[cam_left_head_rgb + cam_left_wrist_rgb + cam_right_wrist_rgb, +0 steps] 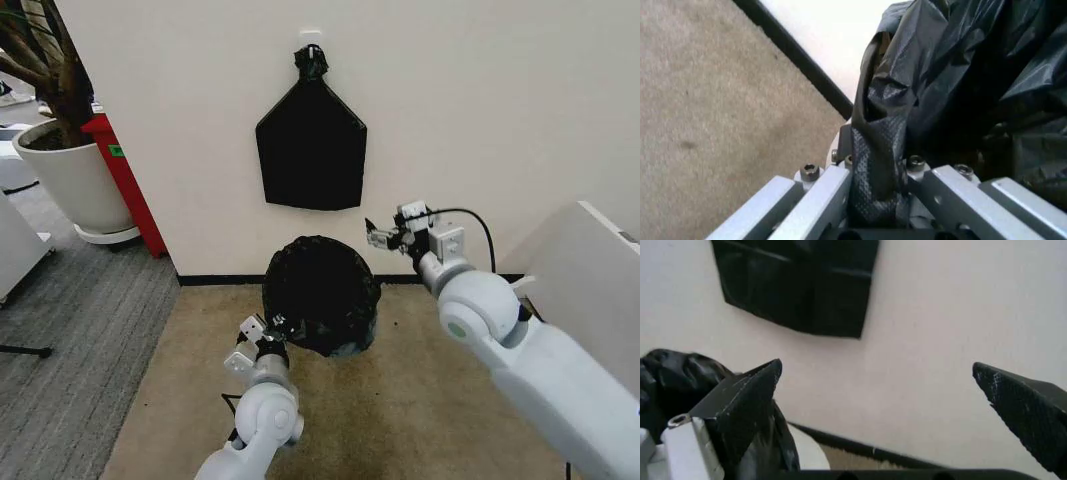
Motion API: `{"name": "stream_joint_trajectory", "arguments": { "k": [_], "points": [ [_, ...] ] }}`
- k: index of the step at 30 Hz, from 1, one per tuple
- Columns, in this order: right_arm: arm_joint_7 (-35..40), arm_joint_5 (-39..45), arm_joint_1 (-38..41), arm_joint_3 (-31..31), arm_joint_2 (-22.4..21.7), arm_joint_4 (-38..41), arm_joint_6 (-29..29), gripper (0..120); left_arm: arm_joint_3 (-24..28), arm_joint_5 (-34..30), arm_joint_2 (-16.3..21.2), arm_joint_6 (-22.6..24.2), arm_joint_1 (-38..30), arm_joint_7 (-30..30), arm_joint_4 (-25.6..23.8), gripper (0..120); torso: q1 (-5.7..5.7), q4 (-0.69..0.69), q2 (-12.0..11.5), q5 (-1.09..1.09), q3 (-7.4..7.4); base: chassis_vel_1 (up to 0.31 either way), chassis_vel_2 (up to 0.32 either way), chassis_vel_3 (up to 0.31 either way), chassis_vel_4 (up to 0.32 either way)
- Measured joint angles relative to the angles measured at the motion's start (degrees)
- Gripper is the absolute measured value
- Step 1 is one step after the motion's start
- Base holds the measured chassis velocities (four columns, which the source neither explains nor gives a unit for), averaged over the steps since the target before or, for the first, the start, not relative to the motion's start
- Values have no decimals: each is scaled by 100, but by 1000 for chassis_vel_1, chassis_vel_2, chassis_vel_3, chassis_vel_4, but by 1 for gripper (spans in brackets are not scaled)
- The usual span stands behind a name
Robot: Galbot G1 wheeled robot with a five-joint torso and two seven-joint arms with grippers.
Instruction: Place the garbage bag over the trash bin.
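Note:
The garbage bag, glossy and rumpled, is draped over the trash bin, which stands on the floor against the wall and is almost wholly hidden beneath it. A pale curved bit of the bin shows under the bag in the right wrist view. My left gripper is at the bag's near left edge, shut on a fold of the bag held between its pads. My right gripper hovers above and to the right of the bin, open and holding nothing, its fingertips wide apart.
A flat black bag bundle hangs on the wall straight above the bin. A large white planter pot with a tree and a red object stand at the left. A white slanted panel is at the right. Beige carpet lies in front.

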Motion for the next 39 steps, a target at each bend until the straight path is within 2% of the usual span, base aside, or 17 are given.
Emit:
{"name": "stream_joint_trajectory", "arguments": {
  "k": [7, 9, 12, 13, 18, 19, 20, 23, 24, 26, 27, 29, 31, 32, 33, 36, 39],
  "points": [
    [-6, 242, -457, 248, 11, 418, -179, 100, -33, 81, 18, -7, 31, 16, -6, 1, 0, -1, 0, 2, 0, 0, 0, 0, 0],
    [-112, 158, -422, 111, 3, 464, -48, 100, -3, 157, 29, -10, 60, 40, -7, 1, 0, -1, 0, 0, 0, 0, 0, 0, 0],
    [-726, -409, 31, -339, -140, 130, 581, 100, 109, 451, 96, 11, 145, 219, -34, 1, 0, 0, 0, 2, 0, 0, 0, 0, 0],
    [-726, -409, 31, -339, -140, 130, 581, 100, 109, 451, 96, 11, 145, 219, -34, 1, 0, 0, 0, 2, 0, 0, 0, 0, 0],
    [-2286, -903, 1326, -950, -415, -579, 568, 100, 169, 1496, 341, 211, 296, 855, 23, 1, 0, 2, 0, -1, 1, 0, 0, 0, 0],
    [-2644, -1054, 1667, -1183, -475, -778, 562, 100, 171, 1671, 394, 289, 319, 981, 29, 1, 0, 0, 0, 4, 1, 0, 0, 0, 0],
    [-2644, -1054, 1667, -1183, -475, -778, 562, 100, 171, 1671, 394, 289, 319, 981, 29, 1, 0, 0, 0, 4, 1, 0, 0, 0, 0],
    [-3141, -1165, 2366, -1662, -563, -1164, 585, 100, 168, 1915, 480, 468, 360, 1246, 21, 1, 0, 0, 0, 1, 1, 0, 0, 0, 0],
    [-3527, -1268, 2908, -2132, -596, -1535, 763, 100, 170, 2075, 565, 632, 394, 1488, -24, 1, 0, 0, 0, -3, 1, 0, 0, 0, 0],
    [-3903, -1382, 3404, -2629, -566, -1931, 996, 100, 176, 2188, 645, 732, 413, 1676, -53, 1, 0, 1, 0, 5, 2, 0, 0, 0, 0],
    [-3903, -1382, 3404, -2629, -566, -1931, 996, 100, 176, 2188, 645, 732, 413, 1676, -53, 1, 0, 1, 0, 5, 2, 0, 0, 0, 0],
    [-4320, -1666, 4001, -3343, -428, -2442, 1240, 100, 180, 2405, 739, 754, 413, 1896, -45, 1, 0, 0, 0, -4, 1, 0, 0, 0, 0],
    [-4581, -1871, 4338, -3797, -288, -2735, 1302, 100, 177, 2518, 790, 728, 402, 1979, -15, 1, 1, 1, -1, 6, 2, 0, 0, 0, 0],
    [-4715, -1950, 4533, -4028, -195, -2892, 1320, 100, 171, 2567, 825, 712, 393, 2003, 3, 1, 1, 1, -1, 5, 2, 0, 0, 0, 0],
    [-4873, -2026, 4796, -4306, -38, -3122, 1336, 100, 164, 2594, 860, 699, 374, 2010, 17, 1, 0, 2, 0, -5, 1, 0, 0, 0, 0],
    [-5038, -2025, 5061, -4594, 161, -3412, 1372, 100, 149, 2625, 909, 665, 360, 2015, 32, 1, 1, 2, -1, 3, 2, 0, 0, 0, 0],
    [-5185, -1960, 5386, -4874, 304, -3707, 1434, 100, 113, 2688, 965, 616, 361, 2015, 72, 1, 0, 2, -1, -2, 1, 0, 0, 0, 0]
  ]
}}
